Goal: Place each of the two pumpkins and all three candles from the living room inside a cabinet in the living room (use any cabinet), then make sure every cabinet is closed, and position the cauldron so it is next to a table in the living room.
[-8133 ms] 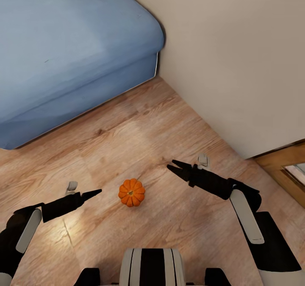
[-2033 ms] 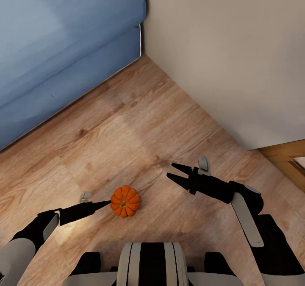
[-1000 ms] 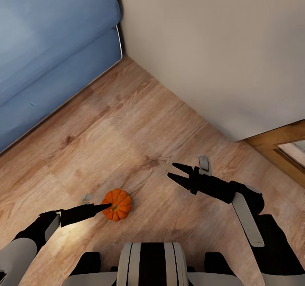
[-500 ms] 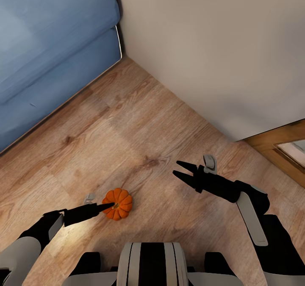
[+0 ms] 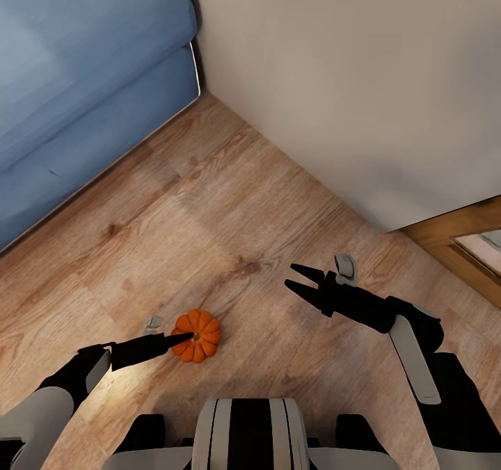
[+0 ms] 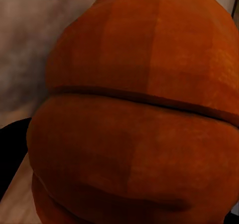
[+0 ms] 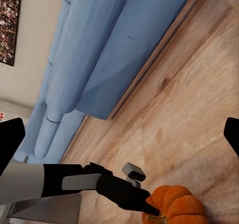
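One pumpkin [image 5: 197, 326] is between the left end effector's fingers, ahead and slightly left of the robot's base, stem upward, small, bright orange and ribbed. It is judged light and rigid, with a smooth rounded skin likely to slip or roll if pressed on one side only; the ribs run from stem to base, so the soundest hold would be across its widest girth, fingers seated in opposite grooves rather than on the stem. The left end effector [image 5: 179, 338] has its fingers around the pumpkin, the visible tip reaching over its top to the stem, and the left wrist view shows the orange skin [image 6: 139, 114] pressed up close against the camera. Its fingers are spread around the fruit, not closed beside it. The right end effector [image 5: 298, 279] hovers well apart to the right, above the floor, its two fingers parted and empty. Count in view: one pumpkin, no candles, no cauldron. Beyond the pumpkin, one blue sofa [image 5: 76, 73] stands at the far left against a plain beige wall [image 5: 362, 73], and a wooden frame edge [image 5: 459, 247] shows at the far right; what it belongs to cannot be determined.
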